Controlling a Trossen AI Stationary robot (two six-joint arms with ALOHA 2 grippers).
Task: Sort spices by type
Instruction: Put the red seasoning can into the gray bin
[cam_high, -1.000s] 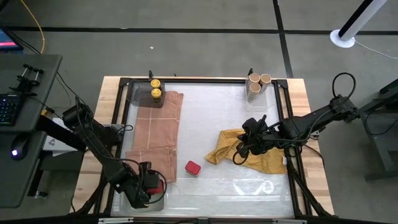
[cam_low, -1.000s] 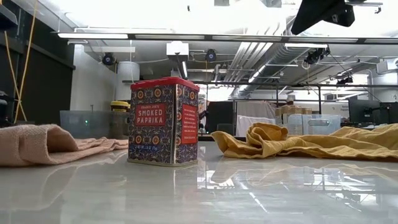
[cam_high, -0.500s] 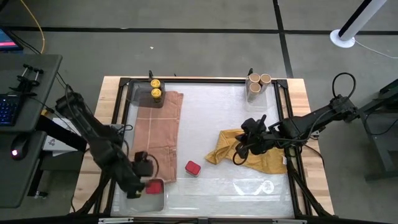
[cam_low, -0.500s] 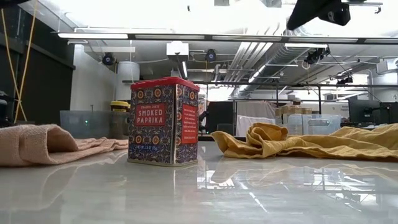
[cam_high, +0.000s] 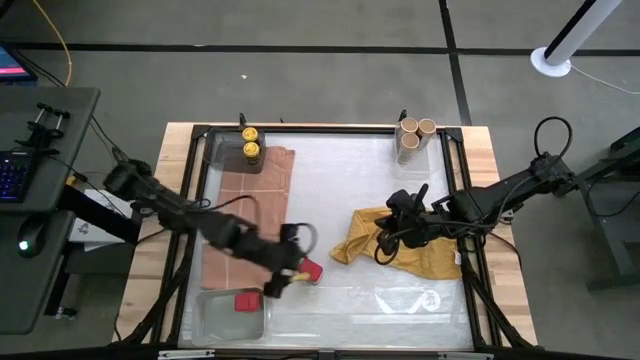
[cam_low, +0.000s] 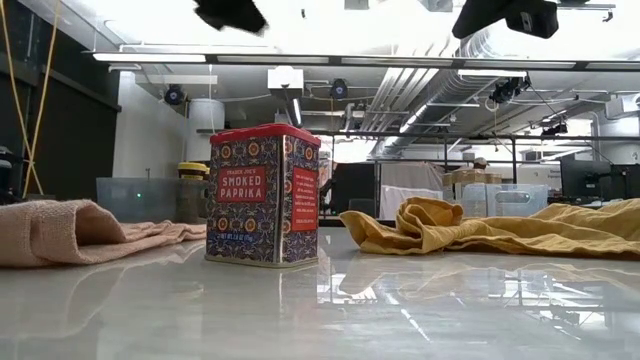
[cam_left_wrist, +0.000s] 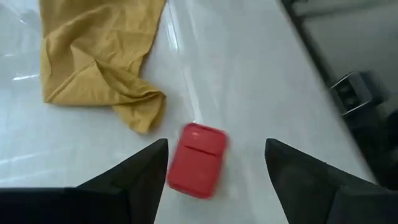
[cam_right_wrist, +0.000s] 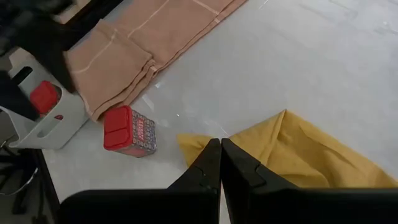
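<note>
A red square tin (cam_high: 311, 270) stands upright on the white table top near its middle; it reads "smoked paprika" in the low view (cam_low: 264, 195). My left gripper (cam_high: 292, 275) hangs open well above it (cam_low: 230, 12), with the tin (cam_left_wrist: 198, 160) showing between its fingers. A second red tin (cam_high: 247, 300) lies in the clear tray (cam_high: 215, 318) at the near left corner. Yellow-capped jars (cam_high: 250, 142) stand at the far left and tan-topped jars (cam_high: 415, 135) at the far right. My right gripper (cam_high: 385, 240) is shut, high (cam_low: 505, 15) over the mustard-yellow cloth (cam_high: 410, 250).
A salmon-pink cloth (cam_high: 250, 215) lies spread along the left half of the table, from the jars' tray toward the near side. The crumpled mustard-yellow cloth (cam_right_wrist: 311, 149) covers the right middle. Bare white table top (cam_high: 340, 190) lies between the two cloths and along the near edge.
My left gripper has risen out of the near-left tray, leaving a red tin lying there, and swung toward the table's right until it hangs over the standing red tin. The right arm has barely moved.
</note>
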